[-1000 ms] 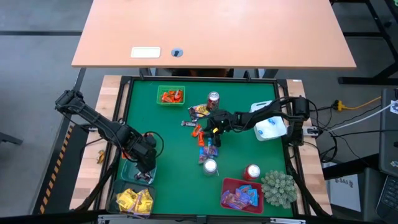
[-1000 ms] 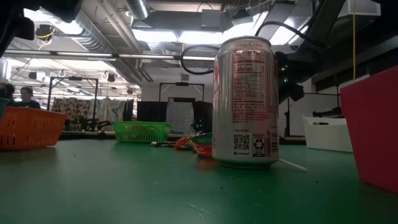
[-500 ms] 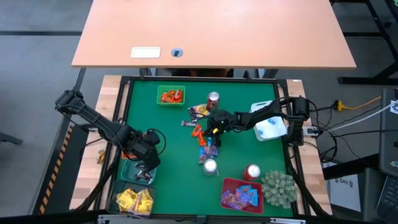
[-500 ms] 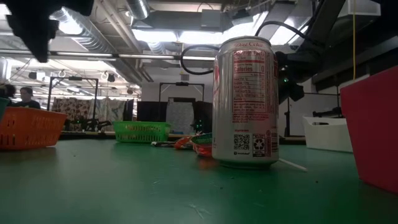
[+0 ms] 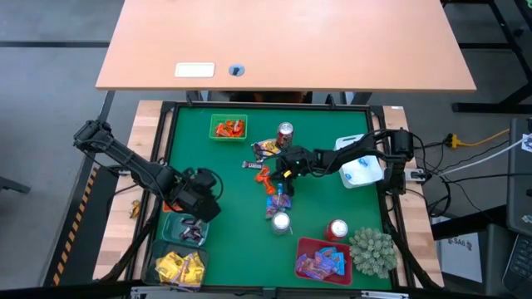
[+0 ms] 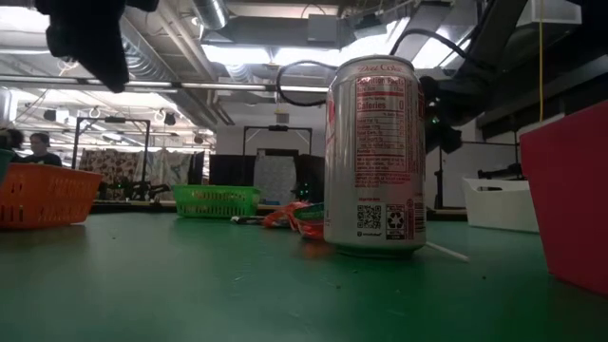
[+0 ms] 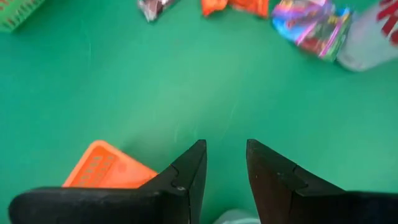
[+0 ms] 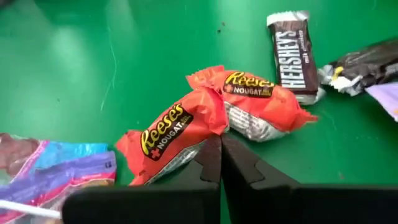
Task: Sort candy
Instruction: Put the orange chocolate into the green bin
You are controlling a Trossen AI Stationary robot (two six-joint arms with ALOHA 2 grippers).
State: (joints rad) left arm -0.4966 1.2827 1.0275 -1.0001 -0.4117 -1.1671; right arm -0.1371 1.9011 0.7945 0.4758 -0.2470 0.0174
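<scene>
The candy lies in a loose pile (image 5: 270, 178) at the middle of the green table: orange Reese's pieces (image 8: 168, 134), a dark Hershey's bar (image 8: 293, 59), and blue and purple packets (image 8: 56, 165). My right gripper (image 5: 283, 172) reaches into this pile from the table's right and is shut on an orange Reese's piece (image 8: 219, 144). My left gripper (image 5: 204, 199) hovers near the left-hand bins. In the left wrist view it stands open (image 7: 225, 152) over bare green table, with nothing between its fingers. My right gripper pinches the orange wrapper's edge (image 8: 206, 132) between its two fingertips, just where two Reese's pieces overlap. The fingers slant down from the table's right side. Both pieces still lie on the table.
Three red-and-silver cans (image 5: 285, 131) (image 5: 281, 222) (image 5: 337, 229) stand around the pile. There are bins at the far left (image 5: 228, 127), near left (image 5: 184, 228) (image 5: 179, 267) and near right (image 5: 322, 259). An orange bin (image 7: 106, 173) sits below my left gripper. A spiky plant (image 5: 371, 252) and a white tub (image 5: 362, 172) stand at the right.
My left gripper has turned at the wrist and swung from over the near-left bin toward the table's middle, staying high above the table. My right arm has kept its place at the pile.
</scene>
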